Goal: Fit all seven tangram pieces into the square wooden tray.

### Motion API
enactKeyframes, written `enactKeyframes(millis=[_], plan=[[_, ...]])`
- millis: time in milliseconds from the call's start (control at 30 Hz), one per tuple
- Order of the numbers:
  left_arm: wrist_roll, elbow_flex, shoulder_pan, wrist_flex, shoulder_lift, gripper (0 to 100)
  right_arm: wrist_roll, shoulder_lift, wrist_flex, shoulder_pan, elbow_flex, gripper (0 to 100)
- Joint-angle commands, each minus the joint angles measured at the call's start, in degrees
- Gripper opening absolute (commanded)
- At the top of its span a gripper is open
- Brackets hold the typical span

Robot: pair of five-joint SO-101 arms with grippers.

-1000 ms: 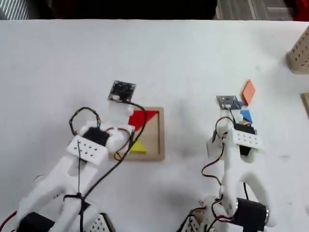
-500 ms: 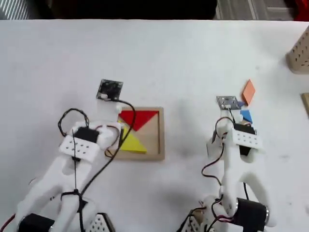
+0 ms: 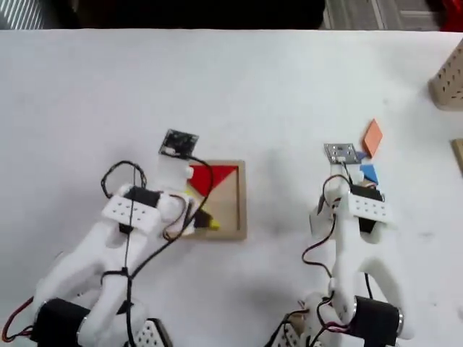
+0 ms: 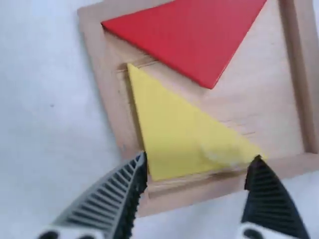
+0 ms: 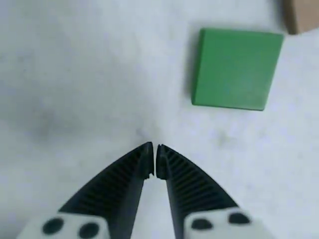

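Observation:
The square wooden tray lies left of centre on the white table. In it are a red triangle along the far side and a yellow triangle, partly covered by my left arm. In the left wrist view my left gripper stands open over the near tray rim, straddling the yellow triangle, with the red triangle beyond. My right arm stands to the right, near an orange piece and a blue piece. My right gripper is shut and holds nothing; a green square lies ahead of it.
A perforated wooden block stands at the right table edge, with another wooden item below it. A wooden corner lies just past the green square. Open white table stretches across the far side and between the two arms.
My left arm swung left off the tray, baring the whole yellow triangle, then came back over the tray's left part. The right arm has kept still.

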Motion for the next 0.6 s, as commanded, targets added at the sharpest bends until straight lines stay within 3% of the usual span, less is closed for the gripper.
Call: enactKeyframes(millis=[0,333,567], plan=[[0.9,-3.3,1.2,0.0,0.1,32,0.5,-1.5,-0.5,0.0,-0.3,1.8],[0.9,-5.5,1.4,-1.2,8.1,32,0.5,-1.5,-0.4,-1.3,-0.2,1.8],[2.2,-18.7,0.3,7.0,22.5,32,0.5,-1.5,-0.3,-1.2,-0.2,1.8]])
